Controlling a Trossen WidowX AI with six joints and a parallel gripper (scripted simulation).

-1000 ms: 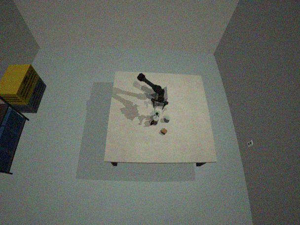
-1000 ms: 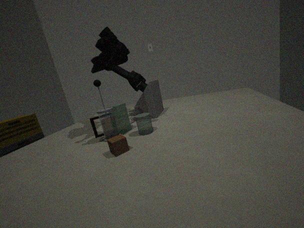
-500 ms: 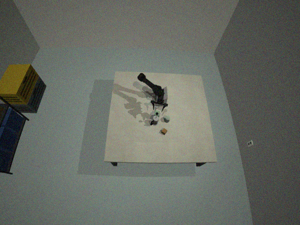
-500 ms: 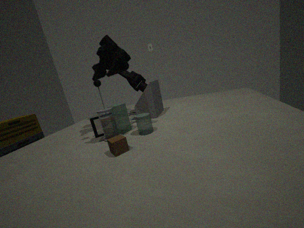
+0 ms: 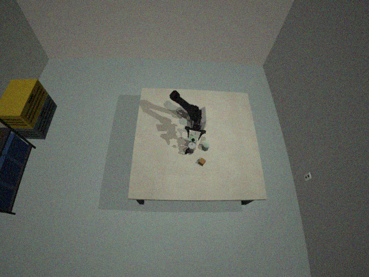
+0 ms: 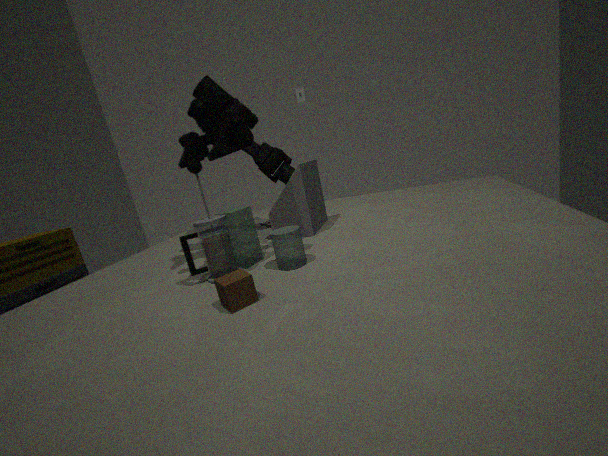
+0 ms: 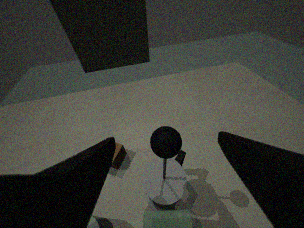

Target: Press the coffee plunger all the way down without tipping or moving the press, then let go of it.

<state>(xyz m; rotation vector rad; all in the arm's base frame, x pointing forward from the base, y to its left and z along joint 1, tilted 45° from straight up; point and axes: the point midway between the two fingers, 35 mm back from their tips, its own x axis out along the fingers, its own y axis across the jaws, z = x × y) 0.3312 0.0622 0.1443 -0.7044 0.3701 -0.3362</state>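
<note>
"Three views taken. Where is the coffee press, and what is obscured?"

"Coffee press: upright, just left of centre in the exterior frame, lower centre in the wrist frame. Its rod stands well above the lid; plunger up. The black knob is hidden behind the gripper in the exterior view."

"Gripper condition?"

"Fingers spread wide, nothing pinched. In the wrist view the knob appears between them; contact cannot be confirmed."

"Other obstructions?"

"A pale green block stands behind the press in the exterior view and is cut off at the wrist frame's bottom edge. The slatted yellow box is cropped at the exterior frame's left edge."

"Containers?"

"Brownish tone in the press body; contents not determinable. Greenish cup, upright, right of the press in the exterior frame: contents indistinct. Orange-brown cube nearby, lower left of centre there."
</note>
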